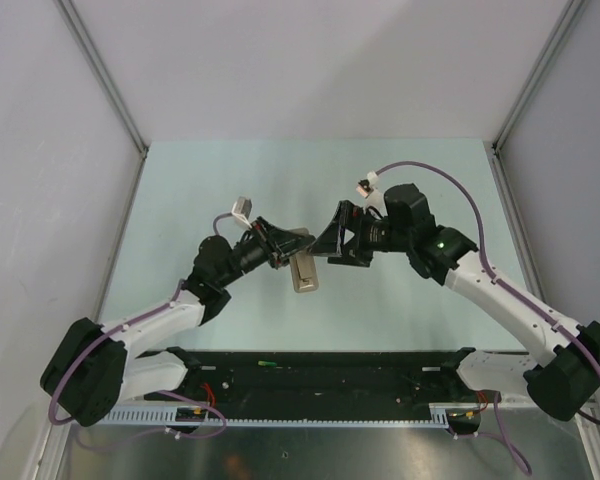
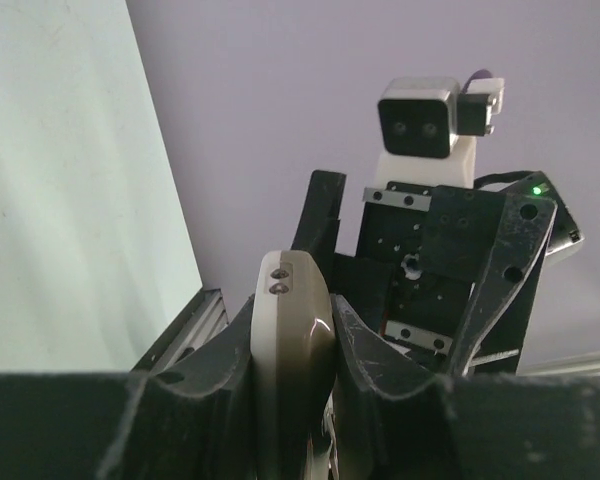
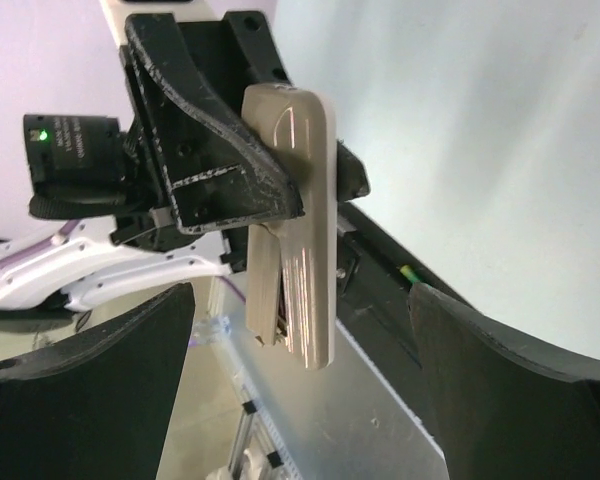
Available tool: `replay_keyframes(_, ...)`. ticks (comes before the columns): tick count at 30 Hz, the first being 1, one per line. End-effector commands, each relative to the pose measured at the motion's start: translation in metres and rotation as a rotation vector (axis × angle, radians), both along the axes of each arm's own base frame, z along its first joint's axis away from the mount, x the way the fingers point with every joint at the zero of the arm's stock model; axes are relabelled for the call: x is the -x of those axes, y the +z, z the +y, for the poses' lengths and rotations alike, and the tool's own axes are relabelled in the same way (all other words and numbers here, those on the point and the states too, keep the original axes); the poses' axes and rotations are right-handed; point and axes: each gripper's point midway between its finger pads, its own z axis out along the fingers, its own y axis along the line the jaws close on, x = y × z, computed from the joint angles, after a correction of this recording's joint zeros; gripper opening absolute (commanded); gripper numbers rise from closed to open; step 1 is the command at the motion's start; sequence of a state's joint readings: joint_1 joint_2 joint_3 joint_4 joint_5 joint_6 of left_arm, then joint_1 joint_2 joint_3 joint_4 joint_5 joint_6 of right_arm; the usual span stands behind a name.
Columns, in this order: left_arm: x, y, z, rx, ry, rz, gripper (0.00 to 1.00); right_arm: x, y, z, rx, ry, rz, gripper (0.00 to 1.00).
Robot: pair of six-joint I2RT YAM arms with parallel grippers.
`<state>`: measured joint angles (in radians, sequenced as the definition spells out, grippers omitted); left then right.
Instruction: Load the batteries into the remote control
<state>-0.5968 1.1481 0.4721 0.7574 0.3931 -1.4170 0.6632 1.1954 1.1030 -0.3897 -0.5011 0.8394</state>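
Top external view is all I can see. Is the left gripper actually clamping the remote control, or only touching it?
Observer: Clamping. The left wrist view shows the remote control edge-on, squeezed between the jaws of the left gripper.
Operator: And is the right gripper gripping it too?
Observer: No. In the right wrist view the right gripper is open wide, with a clear gap on either side of the remote control.

Remote control (image 3: 305, 230) beige; left hand (image 1: 286, 248) black; table (image 1: 230, 180) pale mint-green.
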Motion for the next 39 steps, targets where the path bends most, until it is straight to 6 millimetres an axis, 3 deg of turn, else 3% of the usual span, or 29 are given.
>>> replay_keyframes(1,0.007,0.048,0.004,0.101,-0.023,-0.100,0.00,0.011,0.028,0.019,-0.168,0.108,-0.016,0.93)
replay_keyframes(20,0.007,0.073,0.009,0.153,-0.004,-0.144,0.00,0.033,0.000,0.042,-0.208,0.195,0.071,0.81)
replay_keyframes(22,0.008,0.072,0.009,0.154,-0.006,-0.142,0.00,0.031,0.005,0.045,-0.232,0.197,0.053,0.80)
replay_keyframes(39,0.010,0.079,0.013,0.170,0.003,-0.155,0.00,0.035,0.000,0.058,-0.275,0.228,0.090,0.53)
